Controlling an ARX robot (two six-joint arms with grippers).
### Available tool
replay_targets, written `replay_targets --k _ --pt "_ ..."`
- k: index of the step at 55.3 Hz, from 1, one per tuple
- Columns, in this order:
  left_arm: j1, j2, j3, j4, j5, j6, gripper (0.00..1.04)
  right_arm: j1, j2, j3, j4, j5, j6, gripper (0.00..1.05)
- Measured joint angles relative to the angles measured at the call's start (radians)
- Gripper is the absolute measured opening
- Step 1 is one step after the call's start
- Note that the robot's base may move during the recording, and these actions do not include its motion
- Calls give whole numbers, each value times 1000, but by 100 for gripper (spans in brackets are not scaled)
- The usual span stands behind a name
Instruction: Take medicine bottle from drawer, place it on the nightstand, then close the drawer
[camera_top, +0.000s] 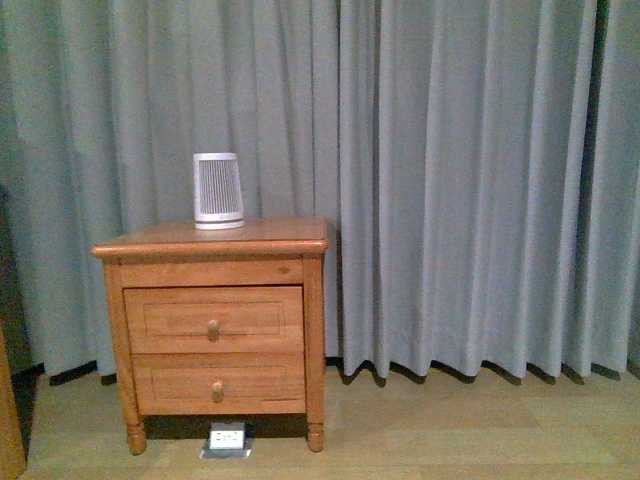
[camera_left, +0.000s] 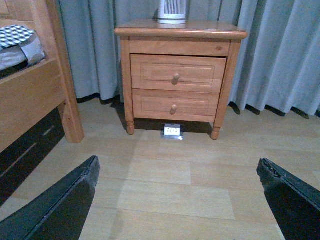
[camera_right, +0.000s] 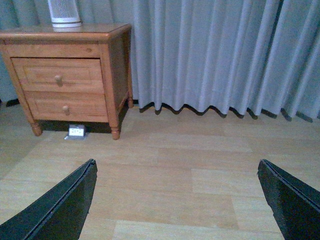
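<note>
With drawer (camera_top: 170, 320) shut, bottle unseen; left fingers (camera_left: 70, 205) and right fingers (camera_right: 65, 205) spread, empty, well short of nightstand (camera_top: 270, 236) at 11 o'clock, likely readied for knob (camera_top: 213, 328).

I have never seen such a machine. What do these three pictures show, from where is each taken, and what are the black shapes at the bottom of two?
This is a two-armed robot. One camera sits on its body and faces a nightstand before grey curtains. The other two sit on the wrists; the black shapes belong to the left gripper and the right gripper, both open, holding nothing. A white ribbed device stands on the nightstand. Its upper drawer and lower drawer are shut, so no medicine bottle shows.
</note>
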Motion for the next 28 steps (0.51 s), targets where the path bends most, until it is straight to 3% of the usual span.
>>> replay_targets --k 28 --pt "0 0 0 0 0 0 98 0 0 0 0 0 0 98"
